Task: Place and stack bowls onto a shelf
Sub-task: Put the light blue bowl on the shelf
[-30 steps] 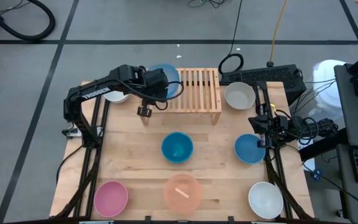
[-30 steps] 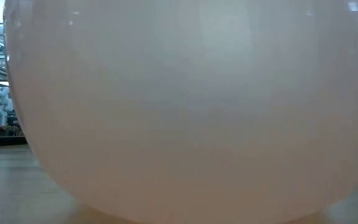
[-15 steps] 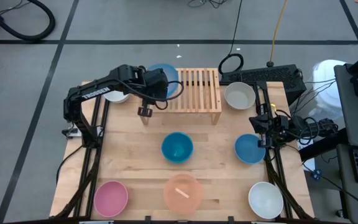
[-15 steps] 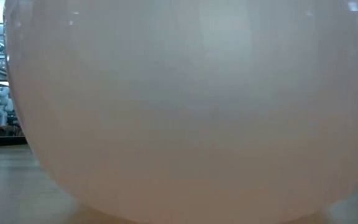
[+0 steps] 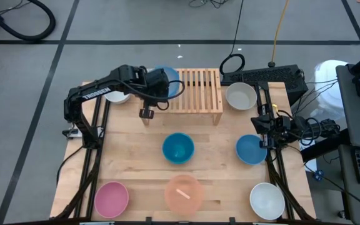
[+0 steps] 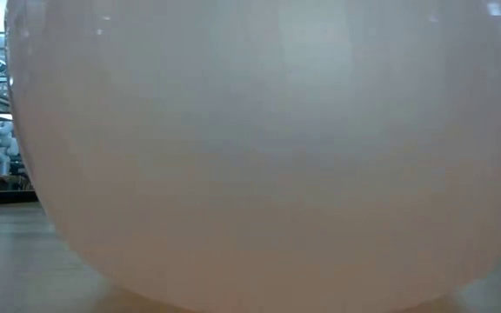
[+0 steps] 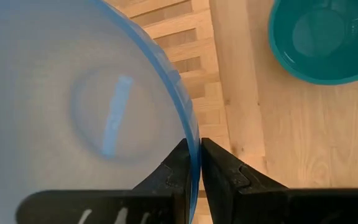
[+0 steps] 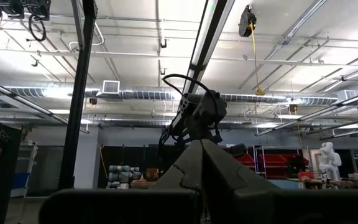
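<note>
- The light blue bowl has shifted slightly since a second ago.
- My left end effector (image 7: 193, 163) pinches the light blue bowl's (image 7: 73, 112) rim over the shelf's (image 5: 199, 94) left end.
- My right end effector (image 8: 202, 163) stays shut, parked.

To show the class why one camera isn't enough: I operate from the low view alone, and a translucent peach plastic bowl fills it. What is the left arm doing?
Observer: The left gripper pinches the rim of a light blue round plastic bowl over the left end of the slatted light-wood shelf.
Operator: Other bowls on that shelf?
Observer: None shows; a teal-blue round plastic bowl sits on the table before it.
Operator: The right arm?
Observer: The right gripper waits shut at the table's right edge, aimed at the ceiling.
</note>
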Tool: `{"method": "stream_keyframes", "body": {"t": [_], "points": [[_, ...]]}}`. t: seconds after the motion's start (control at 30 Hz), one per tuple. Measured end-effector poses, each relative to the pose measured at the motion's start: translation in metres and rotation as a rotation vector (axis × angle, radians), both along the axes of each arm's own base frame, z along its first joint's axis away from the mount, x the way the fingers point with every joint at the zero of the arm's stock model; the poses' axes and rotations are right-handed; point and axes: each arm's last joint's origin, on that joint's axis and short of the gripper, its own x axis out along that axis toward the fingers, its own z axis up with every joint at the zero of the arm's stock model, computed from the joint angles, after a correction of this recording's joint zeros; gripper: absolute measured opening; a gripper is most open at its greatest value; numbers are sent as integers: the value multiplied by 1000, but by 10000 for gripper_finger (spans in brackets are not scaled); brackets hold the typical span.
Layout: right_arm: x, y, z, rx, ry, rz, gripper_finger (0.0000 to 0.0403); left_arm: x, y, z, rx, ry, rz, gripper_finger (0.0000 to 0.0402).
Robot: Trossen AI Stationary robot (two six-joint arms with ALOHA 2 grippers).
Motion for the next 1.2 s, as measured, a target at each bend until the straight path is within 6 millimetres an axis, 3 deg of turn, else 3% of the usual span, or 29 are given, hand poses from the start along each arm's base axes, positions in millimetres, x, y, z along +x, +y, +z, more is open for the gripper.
{"method": "stream_keyframes", "body": {"t": [0.3,0.73,1.2], "points": [[0,0,0,5,0,4,0,1,17,-6,-28,6,97,35],[0,0,1,6,-8,4,0,5,21,-47,-19,205,78,35],[0,0,1,6,-8,4,0,5,21,-47,-16,208,60,29]]}}
